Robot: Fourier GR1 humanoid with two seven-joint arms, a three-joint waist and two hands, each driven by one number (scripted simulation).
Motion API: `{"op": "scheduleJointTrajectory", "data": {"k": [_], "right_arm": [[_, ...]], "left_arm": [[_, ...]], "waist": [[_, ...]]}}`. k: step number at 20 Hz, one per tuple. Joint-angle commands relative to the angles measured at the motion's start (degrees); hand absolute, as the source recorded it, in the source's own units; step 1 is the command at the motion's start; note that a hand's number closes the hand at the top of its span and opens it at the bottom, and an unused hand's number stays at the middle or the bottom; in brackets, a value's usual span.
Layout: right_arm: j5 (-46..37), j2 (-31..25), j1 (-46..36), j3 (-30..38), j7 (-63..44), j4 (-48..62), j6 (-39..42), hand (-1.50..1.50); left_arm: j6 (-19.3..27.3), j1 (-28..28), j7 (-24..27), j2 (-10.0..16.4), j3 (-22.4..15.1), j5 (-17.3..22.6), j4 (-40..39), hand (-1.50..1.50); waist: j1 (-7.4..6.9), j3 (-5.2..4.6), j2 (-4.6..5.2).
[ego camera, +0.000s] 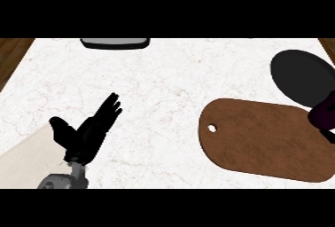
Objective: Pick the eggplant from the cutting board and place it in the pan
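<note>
Nearest, at lower left, the left hand (pixel 83 133) is held open over the white counter (pixel 163 88), fingers straight, nothing in it. Further right, the brown cutting board (pixel 262 146) lies bare. The eggplant (pixel 323 113) is cut off by the right edge, overlapping the board's far corner and the black pan (pixel 301 73) (nothing is in the pan yet). The right hand (pixel 329 134) is barely shown, and its hold cannot be told. The placing is judged unfinished.

Marble counter (pixel 163 84); brown cutting board (pixel 268 142) at right; black pan (pixel 300 73) just beyond; grey object (pixel 115 43) at far edge.
</note>
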State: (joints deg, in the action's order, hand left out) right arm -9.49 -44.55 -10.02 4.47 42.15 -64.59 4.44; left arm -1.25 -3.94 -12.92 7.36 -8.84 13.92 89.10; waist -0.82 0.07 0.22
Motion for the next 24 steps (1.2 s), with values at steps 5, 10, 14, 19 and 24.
{"op": "scheduleJointTrajectory", "data": {"k": [5, 10, 14, 19, 24], "right_arm": [[-5.7, 5.1, -19.7, 3.1, 3.0, 24.1, -9.5, 1.50], [-5.4, 7.9, -27.1, 7.2, 7.8, 38.2, -15.7, 1.50], [-6.9, 8.4, -32.7, 7.7, 8.4, 45.1, -18.4, 1.50], [-6.4, 5.3, -35.4, 9.4, 11.1, 49.4, -16.6, 1.50], [-14.4, 5.3, -35.4, 2.9, 3.6, 54.6, -21.5, -1.50]], "left_arm": [[-1.8, -4.7, -1.1, 0.9, 2.2, 0.8, -2.6, 0.00], [-0.2, -2.6, 0.0, -2.4, -1.4, -1.2, -1.1, 0.00], [-0.7, -3.7, -1.6, -1.5, -0.6, -0.7, -0.8, 0.00], [-0.5, -1.6, 0.4, -3.4, -3.3, -2.0, 0.7, 0.00], [-2.0, -4.3, -1.3, -2.1, -2.0, -0.9, -0.4, 0.00]], "waist": [[-1.19, 0.05, 0.46], [-2.34, 0.19, 0.88], [-3.37, 0.25, 1.35], [-4.53, 0.38, 1.80], [-5.72, 0.26, 2.57]]}}
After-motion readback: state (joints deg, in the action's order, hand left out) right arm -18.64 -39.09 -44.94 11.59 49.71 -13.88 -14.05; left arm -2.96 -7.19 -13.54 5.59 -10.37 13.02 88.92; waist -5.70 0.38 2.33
